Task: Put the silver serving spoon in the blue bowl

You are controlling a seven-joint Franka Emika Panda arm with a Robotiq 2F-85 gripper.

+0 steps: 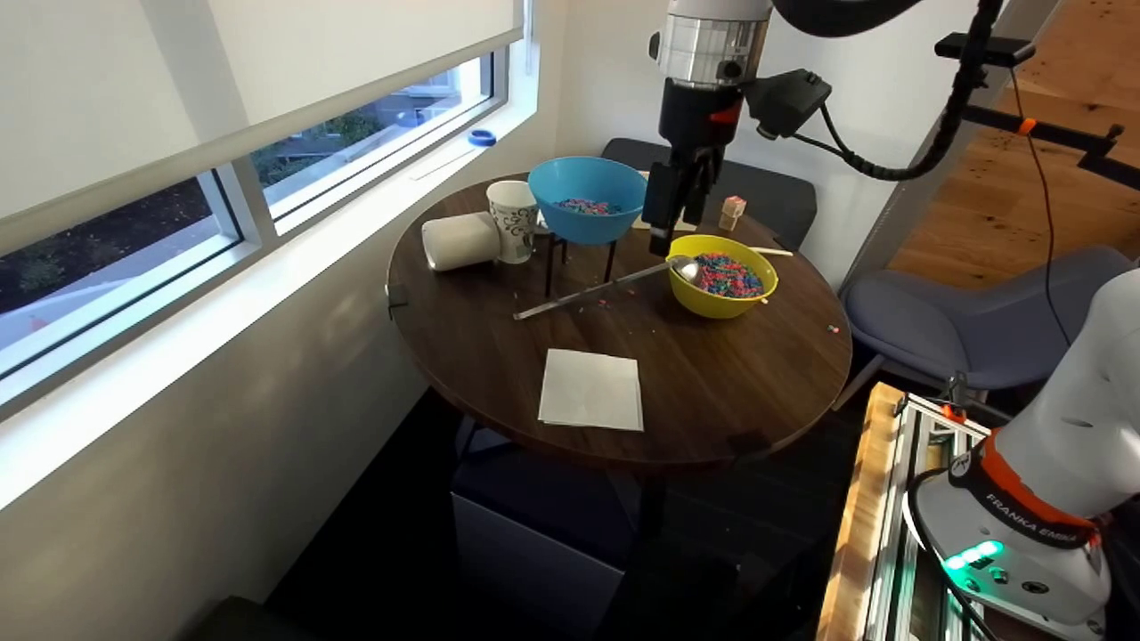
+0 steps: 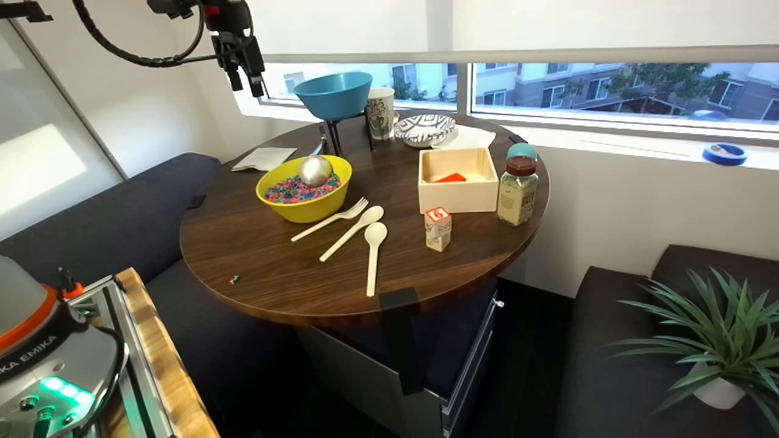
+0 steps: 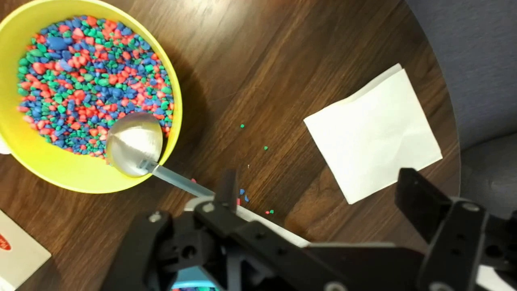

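A: Start close. What is at the near edge of the desk (image 2: 286, 292) in an exterior view?
B: Two pale spoons (image 2: 373, 234) and a fork (image 2: 341, 217), side by side. Right of them, two stacked blocks (image 2: 438, 231).
A: Next?
B: A jar (image 2: 517, 198) just beside a box (image 2: 457, 198) with something orange inside. Over on the left, the yellow bowl (image 2: 306, 213), part-filled with coloured pebbles (image 2: 286, 193).
A: And the silver spoon (image 2: 316, 171)?
B: Its head is inside the yellow bowl. The handle crosses the rim and slants out past the stand (image 2: 334, 135); I can't tell whether its end touches the desk.
A: The jaws?
B: Above the desk. The wrist view has them spread wide, holding nothing, with the handle passing beneath one side.
A: Farther back?
B: A napkin (image 2: 265, 159), then the blue bowl (image 2: 335, 100) up on the black stand, more pebbles in it. Behind, a patterned dish (image 2: 420, 129) and an upright cup (image 2: 381, 115); another cup (image 1: 459, 242) lies on its side. Past the desk, blue tape (image 2: 724, 160) sits on the sill (image 2: 639, 137).
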